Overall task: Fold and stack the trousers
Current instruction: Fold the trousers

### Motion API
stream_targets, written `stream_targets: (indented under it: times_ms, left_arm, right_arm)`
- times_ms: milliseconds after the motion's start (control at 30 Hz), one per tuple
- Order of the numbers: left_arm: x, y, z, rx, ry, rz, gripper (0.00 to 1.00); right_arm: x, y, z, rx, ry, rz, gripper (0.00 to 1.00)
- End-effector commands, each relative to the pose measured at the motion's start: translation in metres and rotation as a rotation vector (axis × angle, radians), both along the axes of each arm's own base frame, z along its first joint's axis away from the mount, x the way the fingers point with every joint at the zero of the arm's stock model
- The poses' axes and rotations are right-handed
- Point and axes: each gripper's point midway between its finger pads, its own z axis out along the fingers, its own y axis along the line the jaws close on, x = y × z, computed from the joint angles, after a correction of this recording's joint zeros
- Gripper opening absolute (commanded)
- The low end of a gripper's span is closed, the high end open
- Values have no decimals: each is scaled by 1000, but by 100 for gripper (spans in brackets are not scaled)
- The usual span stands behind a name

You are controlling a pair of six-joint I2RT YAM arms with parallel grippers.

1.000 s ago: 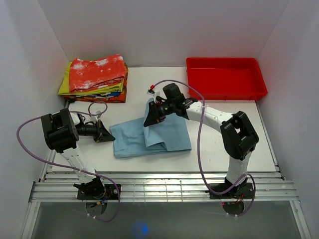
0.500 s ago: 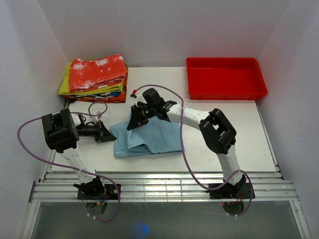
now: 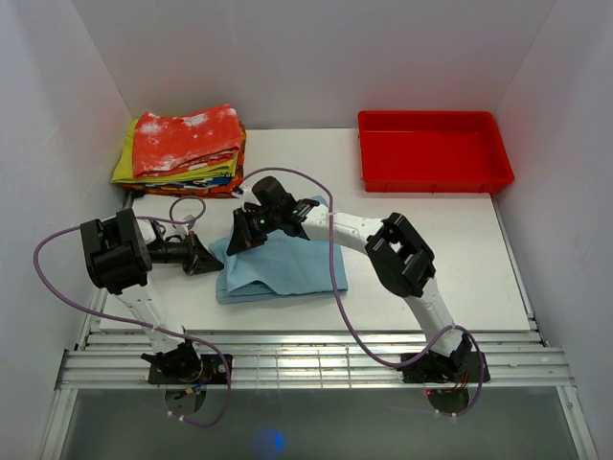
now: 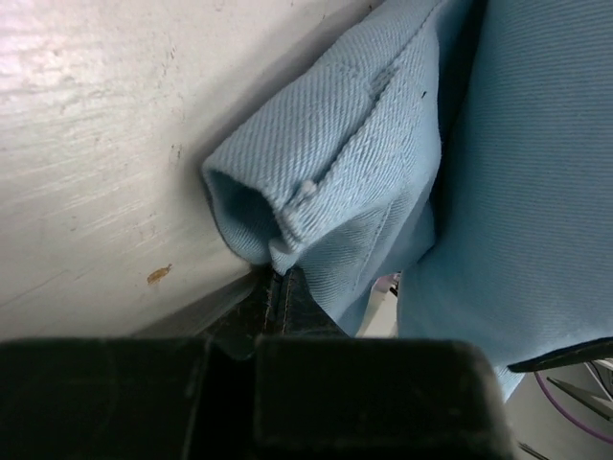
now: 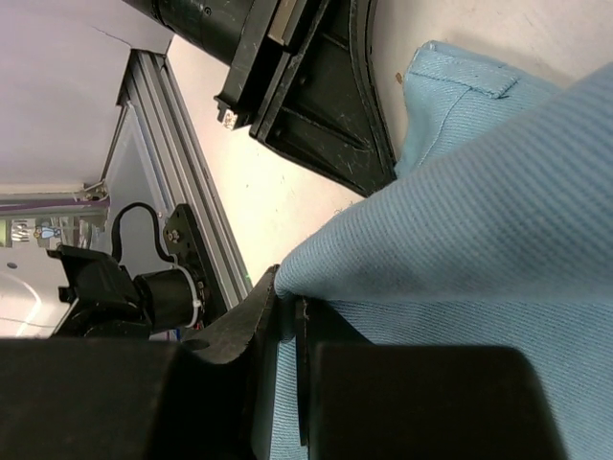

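The light blue trousers lie partly folded in the middle of the white table. My left gripper is low at their left edge, shut on a folded hem corner of the trousers. My right gripper is shut on a fold of the trousers and holds it lifted over the cloth's left part, close to the left gripper. The raised layer hides part of the cloth beneath.
A stack of folded clothes with a red-and-white garment on top sits at the back left. A red tray stands at the back right. A metal rail runs along the table's near edge.
My right gripper has carried the held fold of the trousers leftward across the cloth, from the middle to near the left gripper. The left arm has stayed put.
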Motion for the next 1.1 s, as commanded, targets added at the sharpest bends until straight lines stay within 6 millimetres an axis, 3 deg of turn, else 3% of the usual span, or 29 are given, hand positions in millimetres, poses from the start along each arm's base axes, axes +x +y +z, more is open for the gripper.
stream_targets:
  times_ms: [0,133,233,400,600,833,1067]
  left_arm:
    - [3,-2,-1,17,-45,-16,0]
    - [2,-3,-2,8,-37,-13,0]
    - [2,-2,-4,19,-32,-11,0]
    - [5,8,-7,101,-26,-2,0]
    - [15,32,9,138,-81,70,0]
    - [10,33,-1,149,-36,59,0]
    - [6,35,-9,169,-16,55,0]
  right_arm:
    - [-6,29,39,114,-60,26,8]
    - [-9,36,26,98,-46,26,8]
    - [-7,44,32,109,-64,15,8]
    - [-2,34,36,77,-107,4,8]
    - [10,10,33,35,-166,-14,8]
    - [16,8,61,58,-194,-39,8]
    - [21,17,63,69,-211,-53,8]
